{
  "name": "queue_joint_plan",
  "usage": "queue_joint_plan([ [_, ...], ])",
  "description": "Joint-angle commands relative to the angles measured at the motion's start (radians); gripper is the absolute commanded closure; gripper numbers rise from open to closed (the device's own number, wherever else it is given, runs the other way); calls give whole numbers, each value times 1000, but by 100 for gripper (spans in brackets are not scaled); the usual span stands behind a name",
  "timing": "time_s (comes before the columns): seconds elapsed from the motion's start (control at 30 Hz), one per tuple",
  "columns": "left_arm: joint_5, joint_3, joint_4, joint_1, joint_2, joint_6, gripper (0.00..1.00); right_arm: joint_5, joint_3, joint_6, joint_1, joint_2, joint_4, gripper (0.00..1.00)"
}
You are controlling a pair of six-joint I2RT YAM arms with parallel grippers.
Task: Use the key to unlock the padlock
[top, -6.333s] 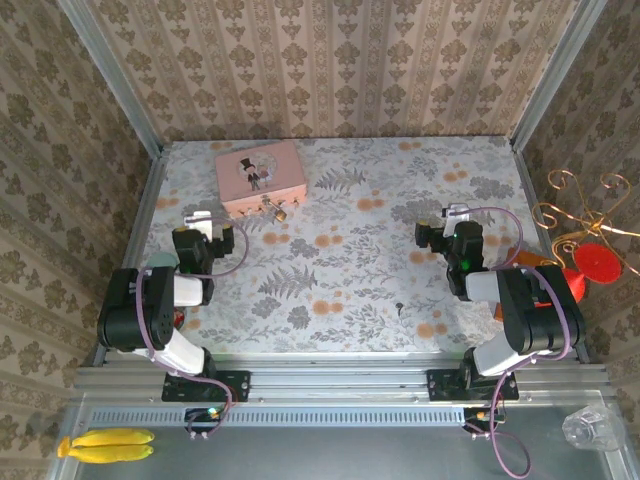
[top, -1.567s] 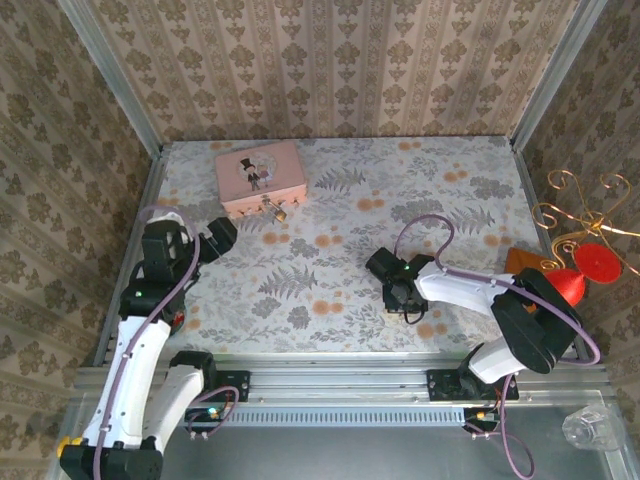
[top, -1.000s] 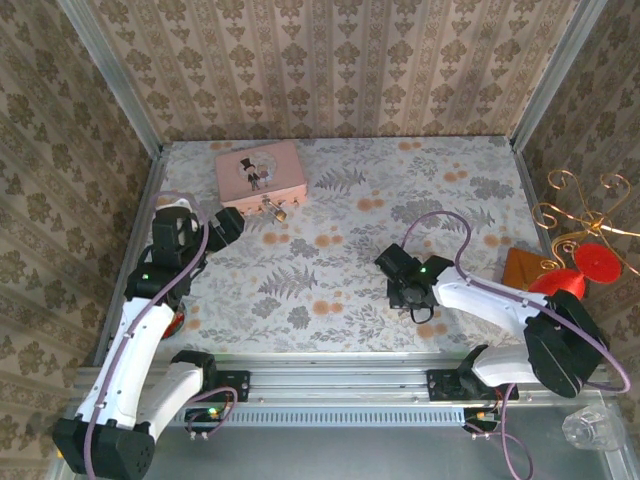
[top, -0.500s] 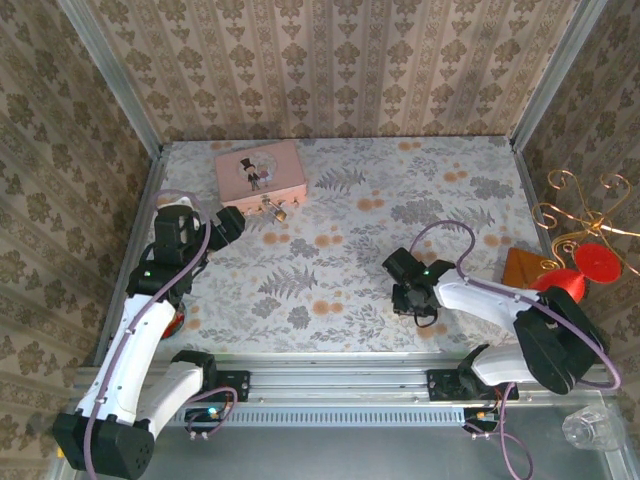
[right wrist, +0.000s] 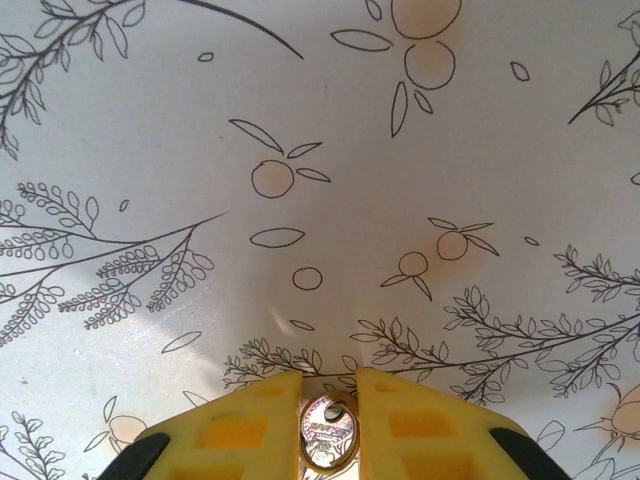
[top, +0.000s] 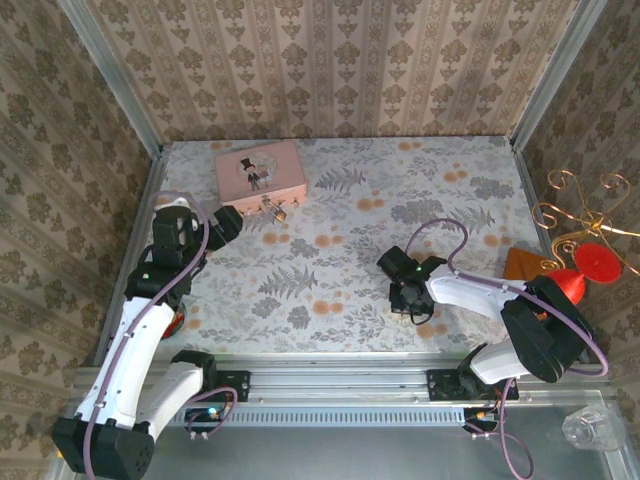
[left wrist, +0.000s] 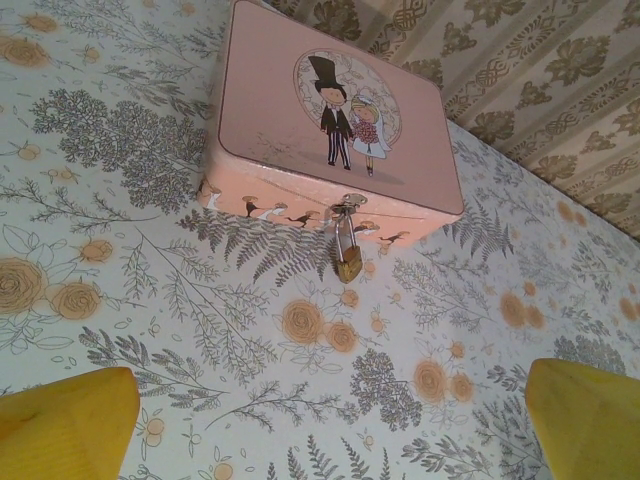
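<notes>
Right wrist: right gripper (right wrist: 329,390) pinched the key (right wrist: 328,436) at 6 o'clock, left gripper (left wrist: 325,420) gaped; such a fingertip hold could drop it.

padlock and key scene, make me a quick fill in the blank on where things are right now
1. The padlock hangs from the clasp of the ____ tin.
2. The right gripper is shut on the ____.
3. The left gripper stands wide ____, short of the padlock.
Missing words: pink; key; open.
</notes>
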Motion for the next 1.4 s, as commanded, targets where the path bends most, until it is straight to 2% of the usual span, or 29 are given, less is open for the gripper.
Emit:
queue_joint_plan([
  [0.0, -20, 14, 1, -4, -10, 3, 0, -2, -42, 26, 9, 36, 55, 82],
  [0.4, -8, 7, 2, -4, -3, -5, 0, 32, -32, 27, 9, -28, 35, 91],
  [0.67, 99, 27, 54, -27, 62, 26, 0, 2, 20, 68, 9, -217, 37, 97],
  [0.77, 110, 60, 69, -90, 119, 70, 2, -34, 32, 135, 2, -351, 117, 100],
  [0.83, 103, 83, 81, -159, 166, 105, 3, -59, 18, 190, -4, -446, 230, 100],
  [0.9, 113, 98, 112, -221, 209, 147, 3, -120, -38, 209, -3, -519, 450, 100],
  [0.93, 123, 103, 137, -279, 229, 172, 3, -140, -73, 218, -2, -547, 584, 100],
  [1.03, 170, 95, 239, -387, 275, 237, 4, -130, -155, 249, 3, -583, 868, 100],
  [1.2, 235, 50, 436, -575, 304, 418, 9, -71, -204, 321, 8, -593, 1031, 100],
  [1.3, 280, -5, 570, -652, 305, 515, 14, -50, -237, 408, 18, -584, 1104, 100],
  [1.37, 267, -32, 636, -687, 312, 568, 17, -40, -252, 462, 26, -576, 1133, 100],
])
